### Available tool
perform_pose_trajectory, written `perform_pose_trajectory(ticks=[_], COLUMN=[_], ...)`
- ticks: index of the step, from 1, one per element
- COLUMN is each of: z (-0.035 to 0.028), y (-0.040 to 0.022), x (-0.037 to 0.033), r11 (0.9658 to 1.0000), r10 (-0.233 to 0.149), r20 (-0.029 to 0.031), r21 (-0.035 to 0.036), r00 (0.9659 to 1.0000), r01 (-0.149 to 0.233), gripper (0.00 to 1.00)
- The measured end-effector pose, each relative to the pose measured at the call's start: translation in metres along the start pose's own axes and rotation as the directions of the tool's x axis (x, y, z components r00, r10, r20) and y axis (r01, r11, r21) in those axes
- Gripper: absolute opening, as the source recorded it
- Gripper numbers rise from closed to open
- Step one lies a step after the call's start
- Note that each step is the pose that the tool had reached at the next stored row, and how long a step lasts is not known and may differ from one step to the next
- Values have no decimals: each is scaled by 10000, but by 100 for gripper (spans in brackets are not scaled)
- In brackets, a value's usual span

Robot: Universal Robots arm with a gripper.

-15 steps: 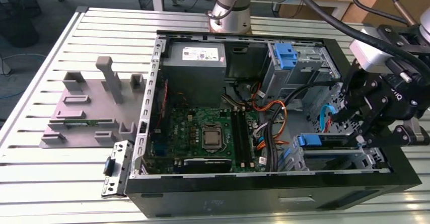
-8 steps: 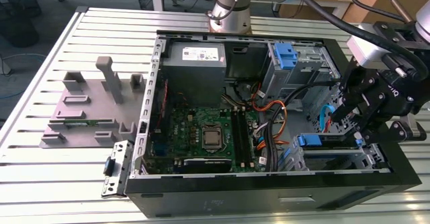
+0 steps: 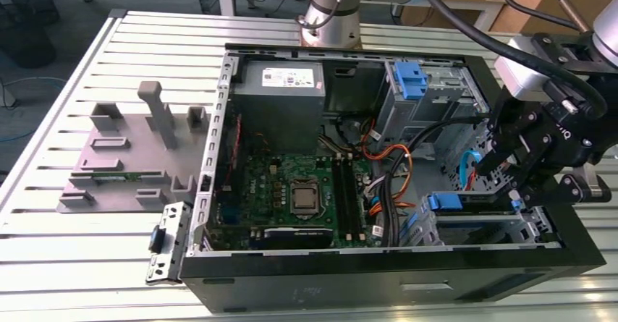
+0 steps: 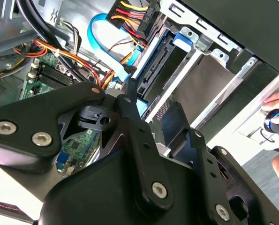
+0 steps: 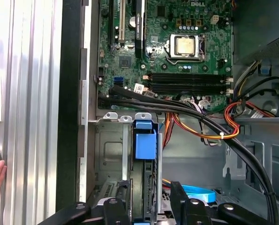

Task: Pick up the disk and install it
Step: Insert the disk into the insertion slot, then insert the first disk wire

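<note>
The disk (image 5: 141,187) stands on edge in the drive cage of the open computer case (image 3: 386,271), dark-sided with a blue rail and a blue tab (image 5: 144,140) at its end. In the exterior view the disk (image 3: 473,208) sits low in the cage on the exterior view's right, its blue tab (image 3: 444,200) showing. My gripper (image 3: 511,192) hangs right over it. In the first wrist view my gripper (image 5: 146,199) is open, one black finger on each side of the disk with a gap. In the second wrist view my gripper (image 4: 162,112) straddles the disk (image 4: 160,63), one fingertip (image 4: 130,89) by its blue rail.
The motherboard (image 3: 289,192), the grey power supply (image 3: 280,79) and a tall blue latch piece (image 3: 410,83) fill the case. Black, orange and blue cables (image 5: 209,131) run beside the cage. A grey fixture (image 3: 135,155) stands outside. A person's hand (image 4: 277,105) rests by the case.
</note>
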State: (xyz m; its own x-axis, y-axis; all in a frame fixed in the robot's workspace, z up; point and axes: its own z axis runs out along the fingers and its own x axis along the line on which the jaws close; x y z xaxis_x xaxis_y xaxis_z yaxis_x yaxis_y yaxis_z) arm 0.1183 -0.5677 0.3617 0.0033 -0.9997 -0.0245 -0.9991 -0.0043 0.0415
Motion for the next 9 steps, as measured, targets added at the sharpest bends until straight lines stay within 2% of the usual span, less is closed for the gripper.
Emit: perform_pose_trajectory(ticks=[9], z=[0], y=[0], x=[0], r11=[10000], r10=[-1], r20=[-1], r21=[26], r00=[10000], r01=[1], gripper=[48])
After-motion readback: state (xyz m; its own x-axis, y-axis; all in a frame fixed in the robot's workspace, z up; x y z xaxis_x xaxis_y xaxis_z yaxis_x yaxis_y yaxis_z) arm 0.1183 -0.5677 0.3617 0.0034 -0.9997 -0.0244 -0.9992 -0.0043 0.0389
